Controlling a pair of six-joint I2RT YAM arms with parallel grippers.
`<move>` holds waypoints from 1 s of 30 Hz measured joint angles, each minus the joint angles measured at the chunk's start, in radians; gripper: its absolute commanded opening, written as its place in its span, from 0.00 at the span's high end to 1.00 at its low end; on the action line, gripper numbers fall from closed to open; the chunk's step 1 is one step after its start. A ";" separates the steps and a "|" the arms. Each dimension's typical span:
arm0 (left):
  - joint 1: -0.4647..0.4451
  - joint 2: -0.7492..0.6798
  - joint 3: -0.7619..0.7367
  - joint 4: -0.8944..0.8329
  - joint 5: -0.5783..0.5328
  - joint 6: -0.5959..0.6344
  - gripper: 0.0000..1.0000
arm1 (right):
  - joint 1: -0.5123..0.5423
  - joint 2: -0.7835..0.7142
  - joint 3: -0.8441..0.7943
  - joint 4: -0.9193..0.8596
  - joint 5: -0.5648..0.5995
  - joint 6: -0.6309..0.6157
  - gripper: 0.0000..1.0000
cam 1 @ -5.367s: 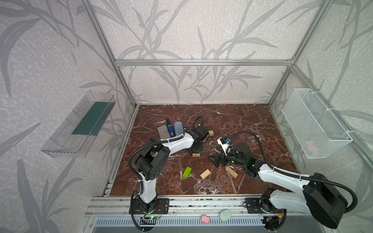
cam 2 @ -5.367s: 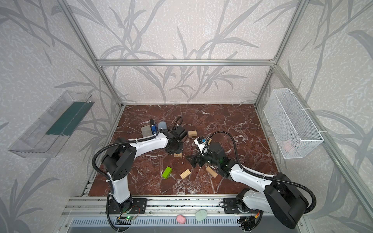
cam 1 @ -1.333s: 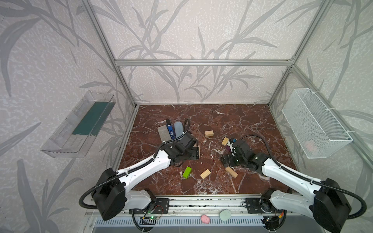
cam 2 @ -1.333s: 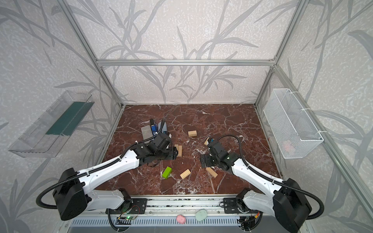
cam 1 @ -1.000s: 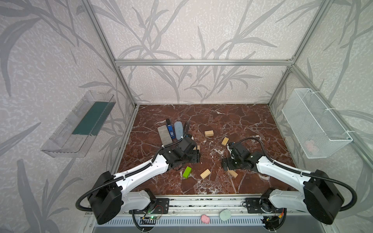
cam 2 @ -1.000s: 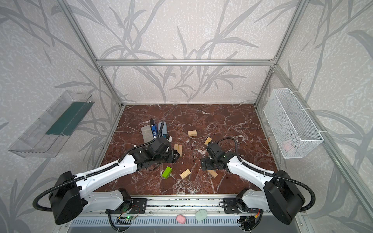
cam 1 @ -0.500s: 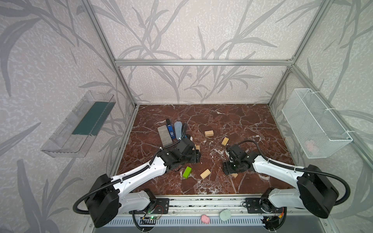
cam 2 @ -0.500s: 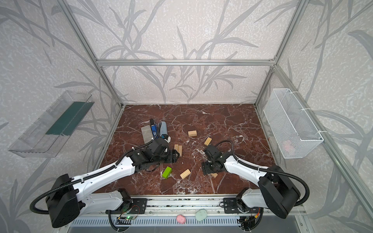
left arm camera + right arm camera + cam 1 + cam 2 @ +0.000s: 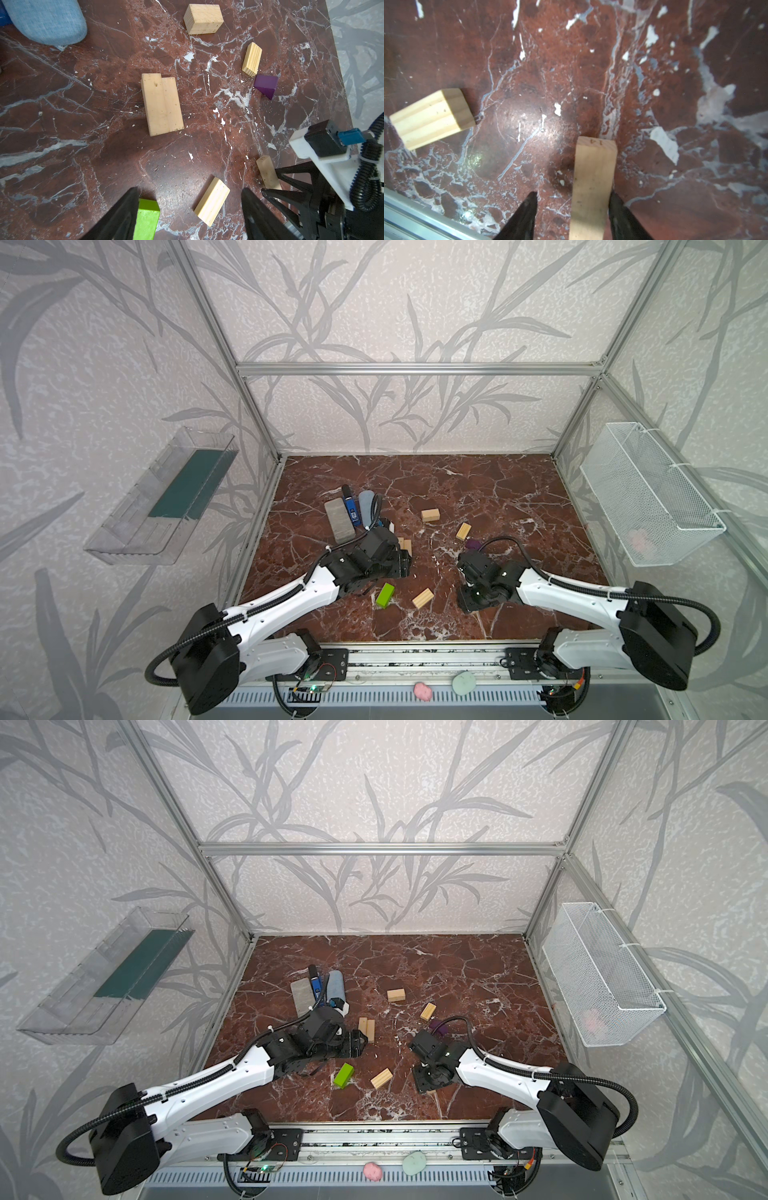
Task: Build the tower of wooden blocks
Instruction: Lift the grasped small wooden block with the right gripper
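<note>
No tower up yet. The nearest thing to a base is two tan blocks (image 9: 162, 104) lying flat side by side, touching, mid-table. The other wood blocks lie loose on the table (image 9: 498, 489). Three more tan ones are scattered singly. The green block (image 9: 147, 218) and purple block (image 9: 266, 85) also lie flat, purple just beside a tan one.

Step in hand, my read: the right claw (image 9: 573, 193) is picking the next tan block (image 9: 593, 176). It straddles the block lengthwise, low to the table. One finger is against the block's side, the other is clear of it with a visible gap. So it's partly open with no grip yet, and the block is on the table.

Left claw (image 9: 189, 188) is wide open and empty, near the pair. The green block is just beside one finger, and a tan one lies ahead of the gap.

Next move calls for:
- Finish the squeeze centred so the block doesn't skid.
- Lift straight and carry it to the pair.
- Set it square across them.
- Left claw has to leave room there.

Writing: there's a pencilled mark on the end face of the straddled block. It looks like "14", not certain. The small blue stick (image 9: 351, 512) beside the grey case (image 9: 340, 520) has white print, too small to read. No brand legible.
</note>
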 measured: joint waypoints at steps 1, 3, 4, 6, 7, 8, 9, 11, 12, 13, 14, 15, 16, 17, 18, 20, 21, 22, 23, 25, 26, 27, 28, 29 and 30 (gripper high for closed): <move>0.000 -0.007 -0.003 0.000 0.000 0.000 0.24 | 0.000 0.000 0.000 -0.004 0.008 0.011 0.47; 0.000 -0.021 -0.008 0.001 0.000 0.000 0.24 | 0.000 0.000 0.000 -0.012 0.026 0.037 0.48; 0.000 -0.025 -0.009 0.002 0.000 0.000 0.24 | 0.000 0.001 0.000 -0.014 0.033 0.049 0.49; 0.000 -0.033 -0.011 0.004 0.000 0.000 0.23 | 0.002 0.007 0.002 -0.016 0.044 0.069 0.51; 0.000 -0.035 -0.013 0.005 0.000 0.000 0.23 | 0.004 0.014 0.003 -0.017 0.047 0.077 0.52; 0.000 -0.038 -0.014 0.006 0.000 0.000 0.23 | 0.007 0.024 0.008 -0.020 0.051 0.085 0.54; 0.000 -0.039 -0.015 0.006 0.001 0.000 0.23 | 0.011 0.034 0.013 -0.022 0.056 0.091 0.55; 0.000 -0.041 -0.016 0.006 0.001 0.000 0.23 | 0.019 0.053 0.025 -0.028 0.066 0.100 0.55; 0.000 -0.042 -0.016 0.006 0.002 0.001 0.23 | 0.024 0.060 0.032 -0.032 0.072 0.106 0.56; 0.000 -0.043 -0.016 0.006 0.002 0.001 0.23 | 0.028 0.064 0.037 -0.034 0.077 0.111 0.57; 0.000 -0.043 -0.016 0.006 0.002 0.001 0.23 | 0.034 0.069 0.043 -0.038 0.082 0.114 0.58; 0.000 -0.043 -0.016 0.006 0.002 0.003 0.23 | 0.040 0.075 0.050 -0.040 0.085 0.117 0.59; 0.000 -0.043 -0.016 0.006 0.002 0.005 0.23 | 0.044 0.082 0.055 -0.041 0.089 0.119 0.60; 0.000 -0.043 -0.016 0.006 0.003 0.008 0.23 | 0.048 0.091 0.063 -0.045 0.093 0.121 0.61; 0.000 -0.043 -0.016 0.006 0.004 0.008 0.23 | 0.052 0.101 0.069 -0.051 0.100 0.122 0.62; 0.000 -0.043 -0.016 0.006 0.005 0.009 0.23 | 0.058 0.120 0.084 -0.067 0.115 0.126 0.64; 0.000 -0.044 -0.016 0.006 0.008 0.009 0.23 | 0.063 0.127 0.091 -0.075 0.122 0.130 0.65; 0.000 -0.045 -0.016 0.006 0.008 0.009 0.23 | 0.069 0.133 0.096 -0.082 0.130 0.132 0.65; 0.000 -0.046 -0.016 0.006 0.009 0.009 0.23 | 0.076 0.137 0.101 -0.088 0.136 0.134 0.64; 0.000 -0.048 -0.017 0.006 0.009 0.009 0.23 | 0.087 0.142 0.103 -0.095 0.145 0.139 0.64; 0.000 -0.050 -0.019 0.006 0.009 0.010 0.23 | 0.091 0.146 0.103 -0.098 0.150 0.141 0.64; 0.000 -0.052 -0.021 0.006 0.010 0.010 0.23 | 0.093 0.152 0.103 -0.100 0.152 0.143 0.64; 0.000 -0.054 -0.023 0.006 0.010 0.010 0.22 | 0.095 0.158 0.103 -0.101 0.156 0.145 0.64; 0.000 -0.055 -0.023 0.006 0.011 0.011 0.22 | 0.097 0.162 0.107 -0.105 0.159 0.148 0.64; 0.000 -0.055 -0.023 0.006 0.011 0.011 0.22 | 0.098 0.164 0.109 -0.104 0.163 0.148 0.65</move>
